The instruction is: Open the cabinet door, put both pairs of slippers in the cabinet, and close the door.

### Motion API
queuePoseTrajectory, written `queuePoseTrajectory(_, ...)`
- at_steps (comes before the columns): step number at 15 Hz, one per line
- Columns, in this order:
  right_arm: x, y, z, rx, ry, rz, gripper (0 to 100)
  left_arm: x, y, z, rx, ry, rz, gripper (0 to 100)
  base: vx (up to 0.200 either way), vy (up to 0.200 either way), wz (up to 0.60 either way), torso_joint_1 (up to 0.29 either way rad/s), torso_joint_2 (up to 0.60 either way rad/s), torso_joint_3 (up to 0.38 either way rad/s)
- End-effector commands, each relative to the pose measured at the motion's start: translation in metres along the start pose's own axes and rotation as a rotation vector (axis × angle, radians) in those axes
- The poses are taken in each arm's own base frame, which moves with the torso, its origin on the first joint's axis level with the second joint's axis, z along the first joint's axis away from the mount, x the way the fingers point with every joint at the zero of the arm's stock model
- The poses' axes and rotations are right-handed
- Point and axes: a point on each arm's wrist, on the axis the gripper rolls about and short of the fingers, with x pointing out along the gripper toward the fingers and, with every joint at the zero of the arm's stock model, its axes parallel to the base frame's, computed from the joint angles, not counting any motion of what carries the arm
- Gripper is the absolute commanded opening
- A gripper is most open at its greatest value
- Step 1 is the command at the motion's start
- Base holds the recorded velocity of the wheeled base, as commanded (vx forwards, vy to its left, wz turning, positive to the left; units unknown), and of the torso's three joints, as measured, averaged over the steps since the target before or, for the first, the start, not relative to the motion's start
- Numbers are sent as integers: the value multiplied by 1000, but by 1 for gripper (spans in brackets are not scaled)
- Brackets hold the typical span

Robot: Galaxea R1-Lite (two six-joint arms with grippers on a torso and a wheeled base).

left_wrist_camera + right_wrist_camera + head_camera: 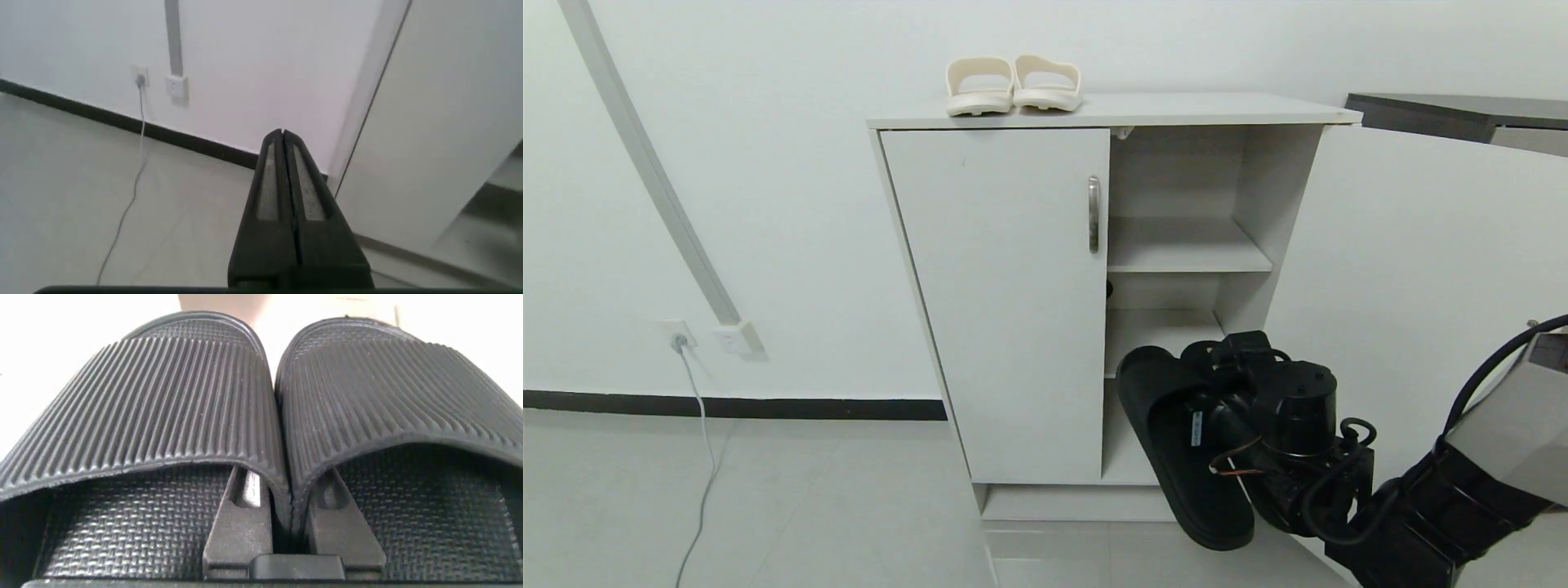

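A: Where's the black pair (1180,445)?

B: Clamped in the right gripper (286,483). Its fingers (245,514) sit under the straps, one in each slipper, pinching the two inner sides together. The pair hangs on edge before the cabinet (1217,110), at its open right half.

A: Long axis?

B: Slanted. The upper end is by the front edge of the middle shelf (1160,327). The lower end runs down and outward, past the cabinet's base. A sole faces left. The bottom bay (1123,457) lies just inward of the upper end and lower, so I'd judge the move to be a push inward with the pair levelled.

A: Anything in the way?

B: The shut door (1005,310) has its edge just beside the pair on the left. The open door (1413,245) is swung wide on the right, near the arm. I can't tell whether the upper end has crossed the cabinet's front edge.

A: The white pair (1013,86)?

B: Side by side on the cabinet's top, left of its middle, above the shut door and well apart from both grippers.

A: Left gripper (283,147)?

B: Pressed together, empty, pointing toward the foot of the wall (245,65) beside the cabinet's left side. The right arm is nearer.
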Motion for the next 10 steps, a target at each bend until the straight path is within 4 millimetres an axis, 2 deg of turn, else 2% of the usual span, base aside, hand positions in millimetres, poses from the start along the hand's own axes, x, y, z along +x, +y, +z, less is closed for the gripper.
queuePoseTrajectory(1,-1,1,0,0,-1,3,0,-4,2,-26,-1,-17,23,0,0,0,0,0,0,0)
queuePoseTrajectory(3,-1,1,-1,-4,3,4,0,0,1,-38,22,4,-35,0,0,0,0,0,0,0)
queuePoseTrajectory(7,-2,1,-1,-6,3,7,0,-2,-4,-47,83,94,-286,0,0,0,0,0,0,0)
queuePoseTrajectory(9,-2,1,-1,-7,3,7,0,-3,-3,-48,120,72,-368,0,0,0,0,0,0,0)
queuePoseTrajectory(10,-2,1,-1,-7,3,7,0,-8,-1,-49,107,4,-383,0,0,0,0,0,0,0)
